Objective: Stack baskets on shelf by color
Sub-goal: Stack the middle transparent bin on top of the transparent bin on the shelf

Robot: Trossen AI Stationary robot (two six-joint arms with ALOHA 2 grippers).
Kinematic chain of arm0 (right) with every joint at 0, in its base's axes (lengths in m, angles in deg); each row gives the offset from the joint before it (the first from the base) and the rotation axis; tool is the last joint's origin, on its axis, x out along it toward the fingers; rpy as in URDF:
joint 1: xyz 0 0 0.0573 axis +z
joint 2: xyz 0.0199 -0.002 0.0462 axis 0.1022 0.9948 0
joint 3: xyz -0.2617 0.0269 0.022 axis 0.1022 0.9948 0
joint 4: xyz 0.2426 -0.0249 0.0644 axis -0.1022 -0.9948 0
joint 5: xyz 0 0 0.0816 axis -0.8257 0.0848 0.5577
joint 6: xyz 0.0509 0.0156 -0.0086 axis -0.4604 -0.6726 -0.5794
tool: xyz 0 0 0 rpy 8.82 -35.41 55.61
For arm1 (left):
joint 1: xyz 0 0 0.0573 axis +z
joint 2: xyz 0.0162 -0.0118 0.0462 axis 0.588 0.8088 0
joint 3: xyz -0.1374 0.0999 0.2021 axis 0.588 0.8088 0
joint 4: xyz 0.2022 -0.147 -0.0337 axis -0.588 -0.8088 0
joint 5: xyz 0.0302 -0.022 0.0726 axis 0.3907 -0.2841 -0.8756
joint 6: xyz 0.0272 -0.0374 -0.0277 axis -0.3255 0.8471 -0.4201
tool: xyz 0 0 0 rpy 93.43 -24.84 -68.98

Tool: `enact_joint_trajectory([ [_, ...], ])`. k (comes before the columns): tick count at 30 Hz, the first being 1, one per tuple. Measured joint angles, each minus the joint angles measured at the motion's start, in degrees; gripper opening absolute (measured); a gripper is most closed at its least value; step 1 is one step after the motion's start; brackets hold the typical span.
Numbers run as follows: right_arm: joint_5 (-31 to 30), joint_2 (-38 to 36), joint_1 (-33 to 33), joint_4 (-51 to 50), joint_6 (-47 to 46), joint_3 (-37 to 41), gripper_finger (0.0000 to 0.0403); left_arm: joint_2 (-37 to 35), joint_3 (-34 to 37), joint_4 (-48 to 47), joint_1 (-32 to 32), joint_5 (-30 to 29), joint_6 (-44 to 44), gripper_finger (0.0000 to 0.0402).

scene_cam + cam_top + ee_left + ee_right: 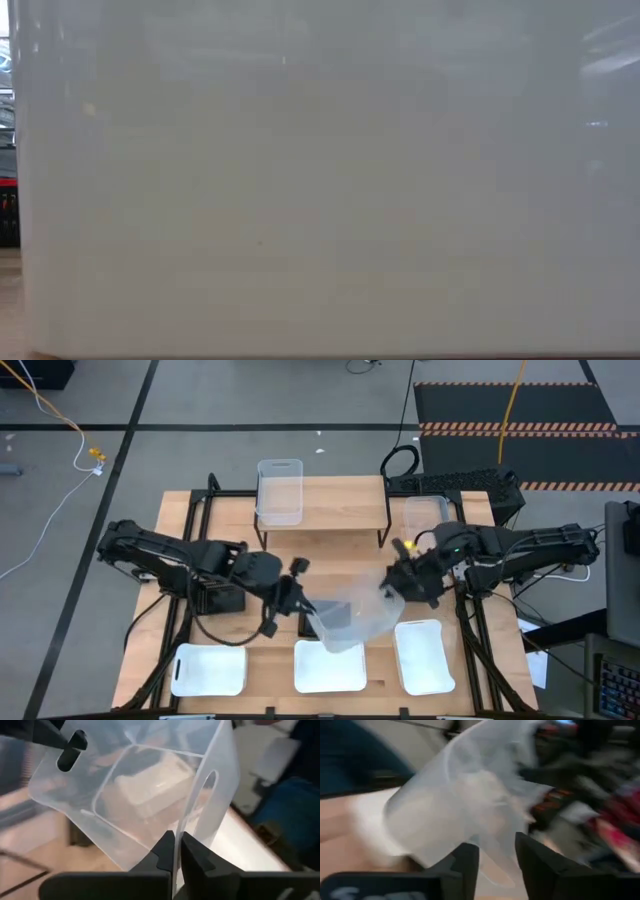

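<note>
Above the white baskets [330, 666], clear basket [355, 618] tilted, left gripper's fingers [162, 855] gripping it, right gripper's letting go

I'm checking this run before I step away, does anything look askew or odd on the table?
Yes. A clear basket hangs tilted in mid-air above the white baskets, held by the left hand, clamped on its wall, the right hand letting go of its other edge. The low view is wholly blocked by a white surface.

No legible text (perhaps blur-hidden) anywhere.
</note>
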Motion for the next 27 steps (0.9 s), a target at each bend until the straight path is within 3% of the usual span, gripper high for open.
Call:
enact_joint_trajectory([
  [3,-9.0,-2.0,0.0,5.3,-1.7,0.0,0.0146,-2.0,0.0,-3.3,0.1,-4.9,0.0,0.0009],
  [8,-15.5,-3.8,0.0,12.8,-2.3,0.1,0.0175,-2.8,0.0,-6.6,0.6,-12.3,-1.5,0.0013],
  [13,-27.7,-4.3,0.2,19.4,-16.7,0.1,0.0187,-3.3,0.0,-9.6,2.5,-27.3,-3.6,0.0005],
  [16,-31.2,-4.3,0.1,17.8,-21.8,0.1,0.0185,-4.3,-0.2,-10.8,5.1,-35.2,-3.9,0.0005],
  [23,-31.8,-2.5,0.4,16.5,-24.1,0.2,0.0184,-7.5,-0.2,-13.8,13.8,-35.8,-6.6,0.0003],
  [27,-32.1,-1.1,0.3,17.7,-24.9,1.7,0.0184,-8.6,-0.3,-15.5,19.8,-30.8,-7.8,0.0006],
])
